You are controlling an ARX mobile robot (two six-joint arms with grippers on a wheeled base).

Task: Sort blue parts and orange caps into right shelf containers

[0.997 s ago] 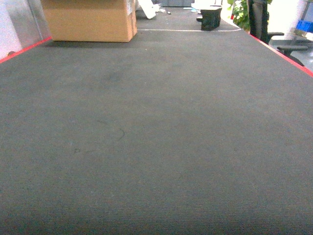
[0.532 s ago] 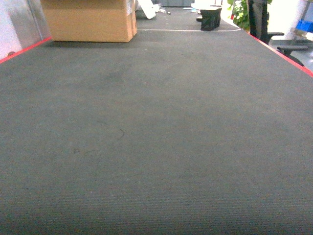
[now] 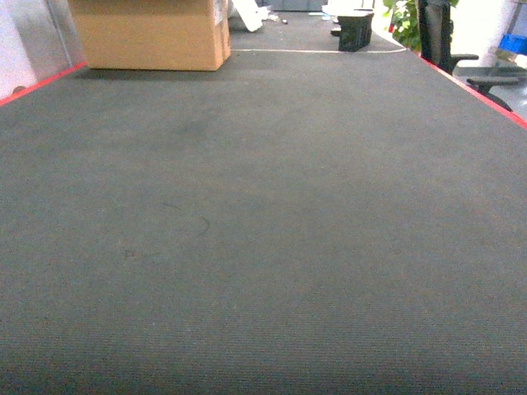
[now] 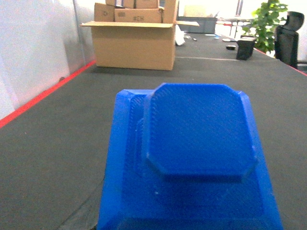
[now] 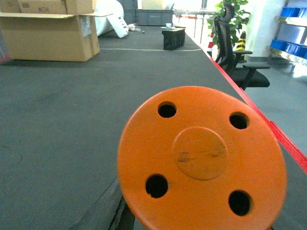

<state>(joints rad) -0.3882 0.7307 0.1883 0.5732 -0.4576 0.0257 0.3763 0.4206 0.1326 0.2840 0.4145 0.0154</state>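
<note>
From my head camera I see mostly the dark grey mat, wide and flat, with a red edge line on the left and another on the right. At the far end stand a cardboard box and a small black box, well apart from each other.

My left wrist camera is filled by a blue part, stepped, with an octagonal raised top. My right wrist camera shows an orange cap, a round disc with four holes. Both sit very close before the lenses, probably held, but my fingers are not visible, so I cannot tell their state.

An office chair stands beyond the right edge.
</note>
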